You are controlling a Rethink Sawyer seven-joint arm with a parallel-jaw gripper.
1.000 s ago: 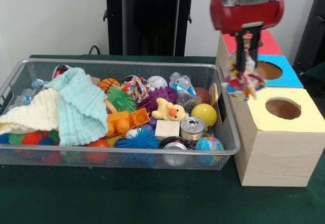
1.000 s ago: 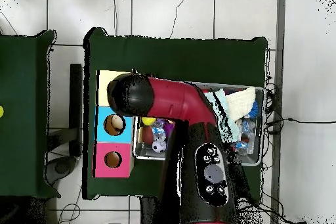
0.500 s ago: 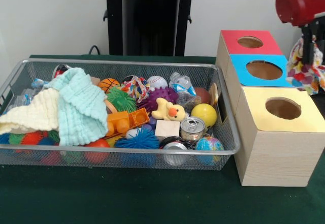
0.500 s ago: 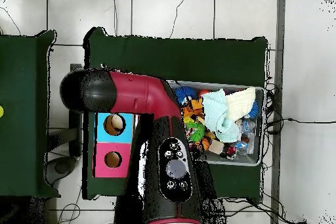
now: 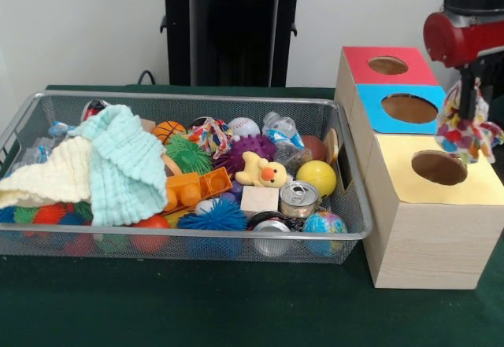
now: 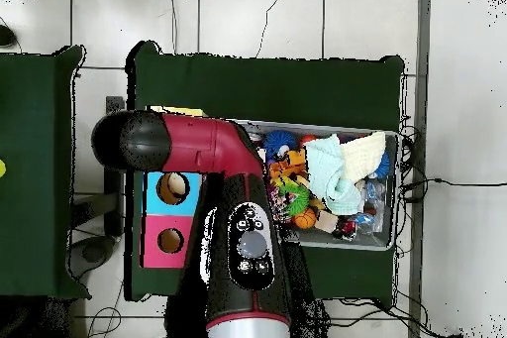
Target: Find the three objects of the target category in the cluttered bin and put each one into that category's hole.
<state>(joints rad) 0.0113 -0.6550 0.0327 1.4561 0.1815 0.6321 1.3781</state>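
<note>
The spotty cloth (image 5: 466,131) hangs in the air, just past the far right side of the round hole (image 5: 439,167) in the yellow box (image 5: 435,213). The hand (image 5: 471,95) is pinched shut on the top of the cloth, which dangles right under it. To do this well, I think the hand should slide over until the cloth hangs above the middle of the hole, then go down before letting go. The bin (image 5: 236,101) sits to the side on the counter (image 5: 181,304).

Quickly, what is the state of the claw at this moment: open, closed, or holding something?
Claw: closed on a spotted fabric piece, held in the air beside the yellow-faced box.
</note>
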